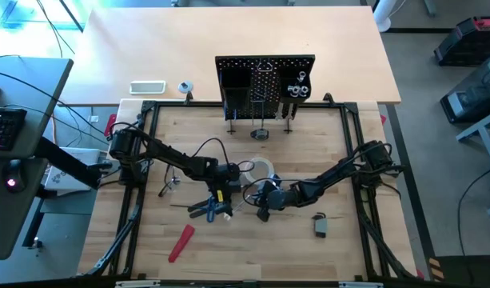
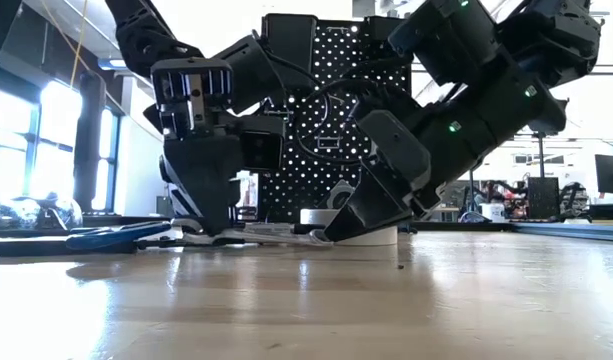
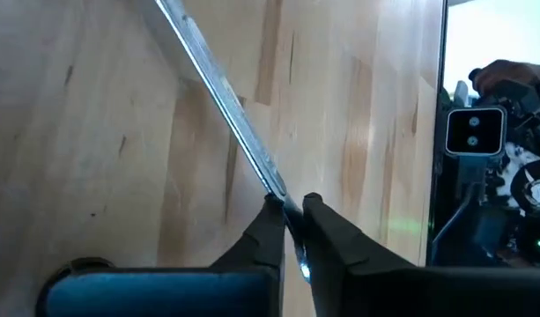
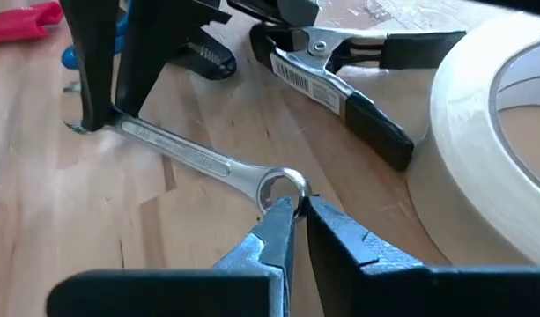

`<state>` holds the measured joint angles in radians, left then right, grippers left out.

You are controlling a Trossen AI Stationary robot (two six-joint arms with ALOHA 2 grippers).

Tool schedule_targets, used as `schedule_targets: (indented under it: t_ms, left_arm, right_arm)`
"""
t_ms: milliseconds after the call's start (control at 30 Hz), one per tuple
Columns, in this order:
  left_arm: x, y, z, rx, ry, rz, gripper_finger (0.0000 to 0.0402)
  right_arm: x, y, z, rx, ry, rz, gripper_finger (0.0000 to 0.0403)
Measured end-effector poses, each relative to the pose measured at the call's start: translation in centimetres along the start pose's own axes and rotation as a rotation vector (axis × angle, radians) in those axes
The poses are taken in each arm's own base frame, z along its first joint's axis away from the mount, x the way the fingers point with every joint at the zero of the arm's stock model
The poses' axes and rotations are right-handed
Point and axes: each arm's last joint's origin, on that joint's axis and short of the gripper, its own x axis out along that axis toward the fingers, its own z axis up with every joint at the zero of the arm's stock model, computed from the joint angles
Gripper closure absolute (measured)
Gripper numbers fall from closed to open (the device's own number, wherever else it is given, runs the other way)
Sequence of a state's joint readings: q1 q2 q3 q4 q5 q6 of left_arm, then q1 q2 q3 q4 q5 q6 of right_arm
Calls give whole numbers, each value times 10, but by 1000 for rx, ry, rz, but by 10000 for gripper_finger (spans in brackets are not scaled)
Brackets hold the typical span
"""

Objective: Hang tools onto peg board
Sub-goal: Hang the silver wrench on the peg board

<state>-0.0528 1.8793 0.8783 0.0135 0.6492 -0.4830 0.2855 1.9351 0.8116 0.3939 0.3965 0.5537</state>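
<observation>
Both arms low over the middle of the desk (image 1: 324,144), working opposite ends of one silver wrench (image 4: 195,161) held just above the wood.

Left gripper (image 3: 289,211): fingers pressed together on the wrench's open end; the shaft runs away from the tips across the boards.

Right gripper (image 4: 294,210): fingers nearly together, pinching the rim of the wrench's ring end.

White tape roll (image 4: 499,132) sits just beside the right gripper. Black-handled clamp (image 4: 340,75) lies just beyond the ring end. Blue-handled pliers (image 1: 209,208) close by the left gripper; red-handled tool (image 1: 181,242) farther off on its near side.

Peg board (image 1: 264,80) stands upright well beyond both grippers, at the desk's far edge.
</observation>
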Motion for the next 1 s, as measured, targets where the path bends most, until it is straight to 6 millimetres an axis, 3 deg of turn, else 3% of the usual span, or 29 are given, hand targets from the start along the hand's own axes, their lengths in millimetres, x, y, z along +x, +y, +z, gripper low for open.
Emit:
schedule_targets:
  t_ms: [1000]
  left_arm:
    - [0,0,-1,79,17,-6,401]
  right_arm:
    - [-1,3,-1,-55,6,35,375]
